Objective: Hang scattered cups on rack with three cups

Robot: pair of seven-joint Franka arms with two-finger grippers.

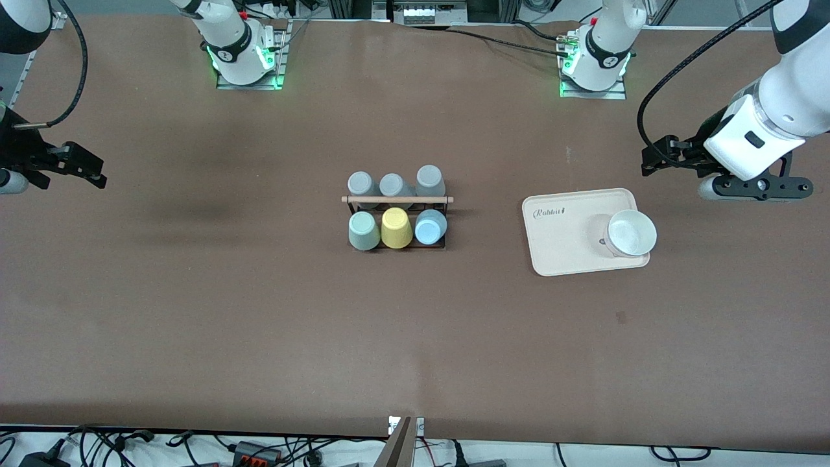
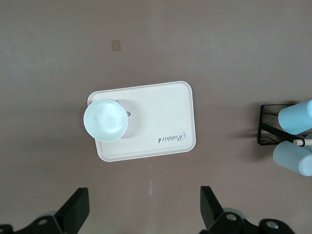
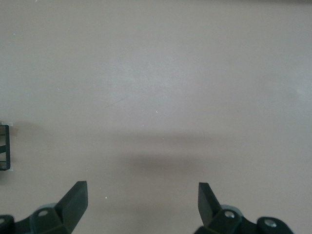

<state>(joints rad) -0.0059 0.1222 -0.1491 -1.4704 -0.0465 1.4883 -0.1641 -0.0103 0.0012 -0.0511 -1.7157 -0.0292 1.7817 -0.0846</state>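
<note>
The black wire rack [image 1: 397, 224] with a wooden rod [image 1: 397, 199] stands at the table's middle. The sage green cup [image 1: 363, 231], a yellow cup [image 1: 396, 227] and the light blue cup [image 1: 430, 226] sit upside down in the rack's nearer row. Three grey cups [image 1: 393, 185] fill its farther row. My left gripper [image 1: 656, 161] is open and empty over bare table at the left arm's end; its wrist view [image 2: 144, 195] shows the rack's end [image 2: 265, 124] and the light blue cup [image 2: 295, 117]. My right gripper [image 1: 83, 166] is open and empty over bare table at the right arm's end [image 3: 142, 187].
A cream rectangular tray [image 1: 564, 237] lies between the rack and the left gripper, with a white bowl [image 1: 631, 232] on its corner. Both show in the left wrist view: the tray [image 2: 161, 117] and the bowl [image 2: 105, 120]. The rack's corner [image 3: 4, 146] shows in the right wrist view.
</note>
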